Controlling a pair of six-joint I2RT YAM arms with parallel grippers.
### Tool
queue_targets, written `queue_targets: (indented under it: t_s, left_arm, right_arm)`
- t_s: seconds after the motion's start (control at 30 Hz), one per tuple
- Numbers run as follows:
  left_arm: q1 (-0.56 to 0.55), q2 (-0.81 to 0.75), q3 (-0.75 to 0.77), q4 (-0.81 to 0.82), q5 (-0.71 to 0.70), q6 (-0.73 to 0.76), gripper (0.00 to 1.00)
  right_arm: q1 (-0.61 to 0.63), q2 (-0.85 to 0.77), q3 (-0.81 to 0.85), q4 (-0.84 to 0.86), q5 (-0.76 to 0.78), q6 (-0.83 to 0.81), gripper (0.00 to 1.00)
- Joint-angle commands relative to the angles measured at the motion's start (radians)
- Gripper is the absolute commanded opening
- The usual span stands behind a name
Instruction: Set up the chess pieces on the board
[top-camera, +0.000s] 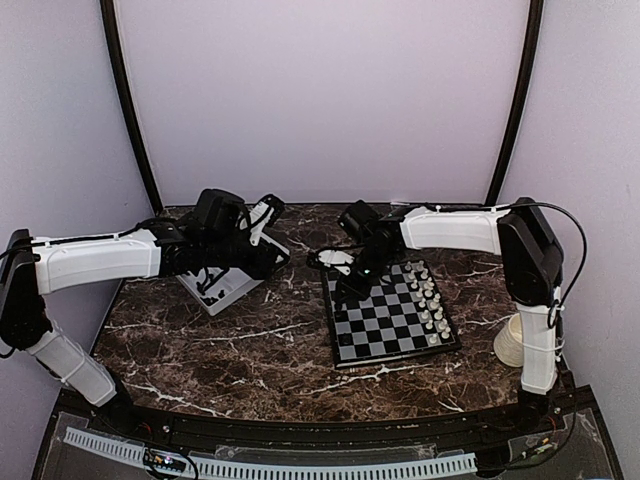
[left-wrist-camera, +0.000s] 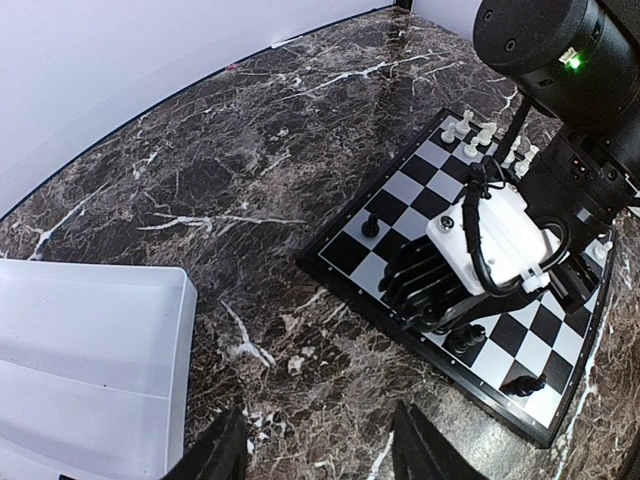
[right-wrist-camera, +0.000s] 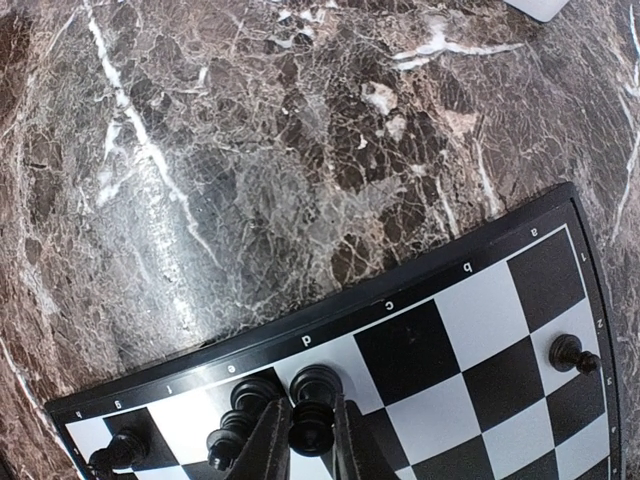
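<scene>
Black chess pieces (right-wrist-camera: 255, 390) are clustering along the lettered edge of the board (right-wrist-camera: 470, 320), which is lying on the marble table (right-wrist-camera: 250, 150). The right gripper (right-wrist-camera: 310, 415) is reaching down there, its jaws sitting close either side of one black piece (right-wrist-camera: 312, 432); whether they are pinching it is not showing. The left gripper (left-wrist-camera: 320, 455) is hovering beside the white tray (left-wrist-camera: 90, 350), jaws standing apart and holding nothing.

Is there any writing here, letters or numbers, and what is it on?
"a", "b", "c", "d": small letters along the black rim of the board, right wrist view.
Further rim letters "e", "f", "g" and the numbers "1", "2", "3" down its side: small but readable.
Nothing else in any view carries readable writing.
</scene>
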Motion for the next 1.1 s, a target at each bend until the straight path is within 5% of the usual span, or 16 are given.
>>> queue_targets:
  t_s: [0.0,0.63,1.07]
  left_arm:
    - [0.003,-0.003,0.029,-0.02,0.013,-0.003,0.52]
    - [0.003,0.009,0.035,-0.028,-0.008,-0.006,0.52]
    - [0.004,0.006,0.037,-0.03,-0.007,-0.006,0.52]
  right_arm:
    - [0.009,-0.008,0.024,-0.01,-0.017,0.008,0.16]
    - [0.008,-0.057,0.052,-0.027,-0.007,0.015,0.32]
    - [0.009,-0.12,0.011,-0.101,-0.125,-0.128,0.25]
